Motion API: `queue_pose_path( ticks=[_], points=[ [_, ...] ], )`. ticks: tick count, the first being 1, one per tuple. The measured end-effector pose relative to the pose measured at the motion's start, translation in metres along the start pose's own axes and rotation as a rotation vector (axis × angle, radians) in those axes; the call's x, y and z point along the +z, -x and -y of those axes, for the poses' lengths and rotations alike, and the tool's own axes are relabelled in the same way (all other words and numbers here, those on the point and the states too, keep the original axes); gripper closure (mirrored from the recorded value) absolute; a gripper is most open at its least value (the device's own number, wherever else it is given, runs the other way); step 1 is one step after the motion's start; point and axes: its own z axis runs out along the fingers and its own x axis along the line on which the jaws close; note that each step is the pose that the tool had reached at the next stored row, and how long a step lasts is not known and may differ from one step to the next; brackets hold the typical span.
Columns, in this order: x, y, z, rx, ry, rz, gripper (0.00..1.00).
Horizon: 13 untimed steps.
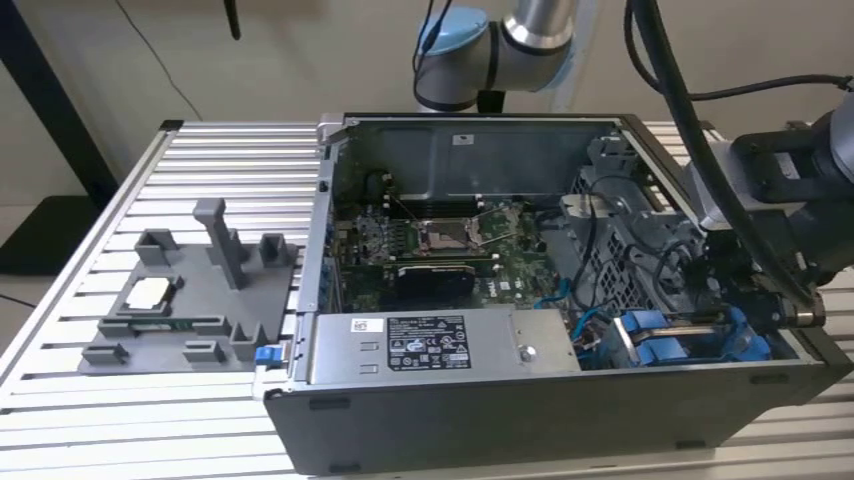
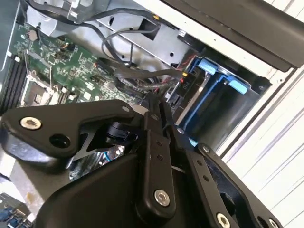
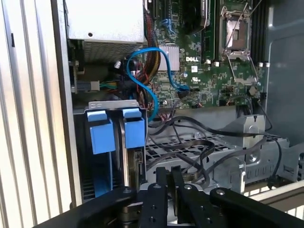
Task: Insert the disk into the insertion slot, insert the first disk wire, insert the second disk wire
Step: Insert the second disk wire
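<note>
The gripper [image 3: 171, 178] sits low inside the open computer case [image 1: 534, 440], at the exterior view's right near corner. In both wrist views its two black fingers [image 2: 159, 114] are drawn together with no gap showing between them. They appear to pinch something thin and dark where the cable bundle comes in, though what exactly they hold cannot be told.

Just beside the fingertips stands the disk [image 3: 135, 164], already seated upright in its bay, its bright blue carrier tabs [image 3: 134, 128] next to a second blue carrier [image 3: 101, 130]. In the exterior view the same blue carriers [image 1: 667, 340] lie at the case's near right corner, beside the grey power-supply box [image 1: 441, 345]. So the disk-insertion step looks finished, and the work in hand seems to be a disk wire.

Black wires [image 3: 190, 142] loop across the perforated metal cage [image 3: 213, 152] toward the disk's connector edge. A light blue cable [image 3: 147, 66] arcs toward the motherboard [image 3: 213, 61].

Seating a wire here calls for the plug to be squared to the socket and pushed straight, without snagging neighbouring loops.
</note>
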Motion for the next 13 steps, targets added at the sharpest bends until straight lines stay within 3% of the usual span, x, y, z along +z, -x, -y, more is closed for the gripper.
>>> queue_pose_path(
  ticks=[2,5,9,13],
  points=[
    [-0.0003,-0.0015,0.0005,0.001,0.0016,-0.0016,0.84],
    [0.0007,-0.0018,0.001,-0.001,0.0021,-0.024,0.84],
    [0.0036,0.0017,0.001,-0.004,0.0034,-0.0692,0.84],
    [0.0076,0.0083,0.0003,-0.003,0.0115,-0.1017,0.84]
  ],
)
